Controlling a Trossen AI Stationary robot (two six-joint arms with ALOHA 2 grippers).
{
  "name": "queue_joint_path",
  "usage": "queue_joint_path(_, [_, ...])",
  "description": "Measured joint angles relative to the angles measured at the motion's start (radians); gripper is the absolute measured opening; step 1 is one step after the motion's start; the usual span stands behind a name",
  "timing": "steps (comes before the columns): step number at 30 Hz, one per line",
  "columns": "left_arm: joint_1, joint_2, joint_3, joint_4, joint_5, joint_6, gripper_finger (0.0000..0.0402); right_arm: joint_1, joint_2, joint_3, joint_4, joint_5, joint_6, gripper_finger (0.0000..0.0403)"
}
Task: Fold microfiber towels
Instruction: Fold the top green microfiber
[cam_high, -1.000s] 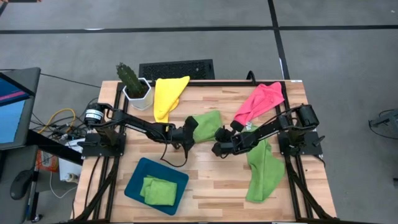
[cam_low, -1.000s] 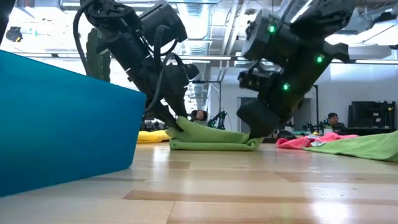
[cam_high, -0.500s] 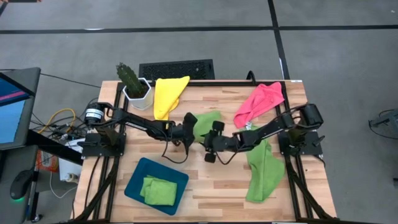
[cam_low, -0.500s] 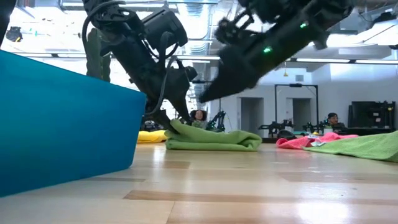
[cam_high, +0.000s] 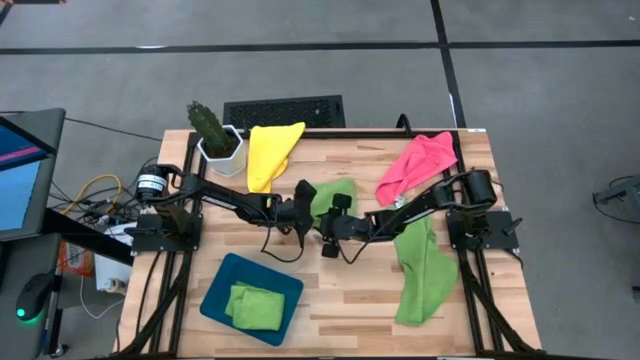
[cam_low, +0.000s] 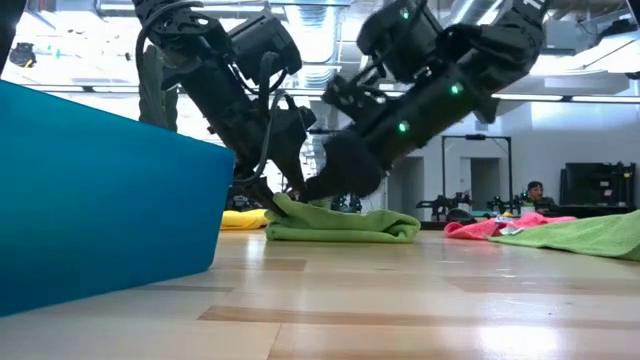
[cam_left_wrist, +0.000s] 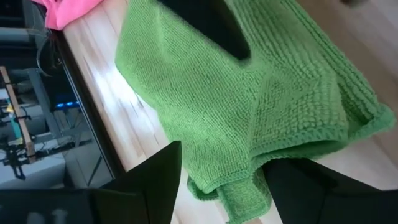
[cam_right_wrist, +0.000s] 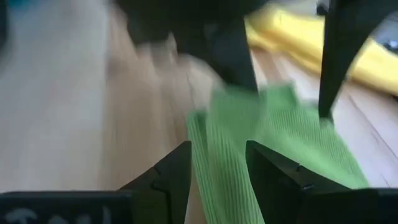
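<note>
Right claw (cam_high: 326, 232) shifted left beside folded green towel (cam_high: 333, 200).

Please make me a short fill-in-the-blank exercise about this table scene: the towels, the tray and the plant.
1. The folded green towel in the middle of the table lies between the left tool and the ____ tool.
2. The teal tray holds a folded towel of ____ colour.
3. The cactus pot stands beside the ____ towel.
4. The pink towel lies near the ____ arm's base.

Missing words: right; green; yellow; right
</note>
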Motion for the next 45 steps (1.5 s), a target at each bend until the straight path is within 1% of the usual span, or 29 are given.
queue_joint_path(2, [0.0, 0.0, 0.0, 0.0, -0.014, 0.007, 0.0211, -0.007, 0.003, -0.003, -0.004, 0.002, -0.008, 0.0175])
queue_joint_path(5, [0.0, 0.0, 0.009, -0.012, -0.048, 0.008, 0.0211, -0.02, 0.018, 0.001, 0.003, -0.041, 0.001, 0.0176])
queue_joint_path(7, [0.0, 0.0, 0.022, -0.019, -0.054, 0.008, 0.0211, -0.026, 0.027, -0.001, 0.0, -0.038, 0.008, 0.0174])
queue_joint_path(14, [0.0, 0.0, 0.048, -0.033, -0.065, 0.038, 0.0211, -0.052, 0.045, 0.001, -0.003, -0.043, 0.029, 0.0152])
queue_joint_path(18, [-0.001, 0.0, 0.074, -0.103, -0.132, 0.088, 0.0211, -0.051, 0.045, 0.0, -0.002, -0.045, 0.028, 0.0136])
queue_joint_path(20, [-0.001, 0.0, 0.092, -0.14, -0.158, 0.097, 0.0211, -0.055, 0.045, 0.0, -0.006, -0.066, 0.029, 0.013])
queue_joint_path(22, [-0.001, 0.0, 0.11, -0.175, -0.158, 0.089, 0.0211, -0.058, 0.056, 0.001, 0.002, -0.095, 0.03, 0.0127])
queue_joint_path(27, [0.0, 0.0, 0.14, -0.238, -0.129, 0.048, 0.0211, -0.063, 0.092, 0.004, 0.01, -0.093, 0.062, 0.0122])
queue_joint_path(31, [-0.001, 0.0, 0.16, -0.343, -0.172, 0.048, 0.0211, -0.065, 0.106, 0.004, 0.019, -0.092, 0.093, 0.0121])
queue_joint_path(33, [0.0, -0.013, 0.179, -0.395, -0.174, 0.005, 0.0211, -0.066, 0.106, 0.004, 0.019, -0.092, 0.092, 0.0122])
queue_joint_path(35, [0.001, -0.04, 0.195, -0.443, -0.155, -0.046, 0.0211, -0.066, 0.104, 0.004, 0.018, -0.091, 0.092, 0.0123])
queue_joint_path(38, [0.0, -0.104, 0.203, -0.457, -0.116, -0.148, 0.0211, -0.066, 0.099, 0.002, 0.012, -0.091, 0.089, 0.0122])
queue_joint_path(39, [0.0, -0.132, 0.203, -0.458, -0.077, -0.198, 0.0211, -0.066, 0.099, 0.002, 0.012, -0.092, 0.085, 0.0123])
queue_joint_path(41, [0.001, -0.176, 0.199, -0.45, 0.066, -0.29, 0.021, -0.066, 0.099, 0.002, 0.011, -0.092, 0.084, 0.0123])
queue_joint_path(42, [-0.004, -0.19, 0.191, -0.442, 0.134, -0.307, 0.0208, -0.066, 0.099, 0.002, 0.011, -0.092, 0.084, 0.0123])
queue_joint_path(43, [-0.014, -0.195, 0.177, -0.43, 0.174, -0.308, 0.0206, -0.066, 0.099, 0.002, 0.011, -0.092, 0.083, 0.0123])
queue_joint_path(45, [-0.041, -0.188, 0.14, -0.359, 0.185, -0.265, 0.0199, -0.067, 0.099, 0.002, 0.011, -0.092, 0.083, 0.0123])
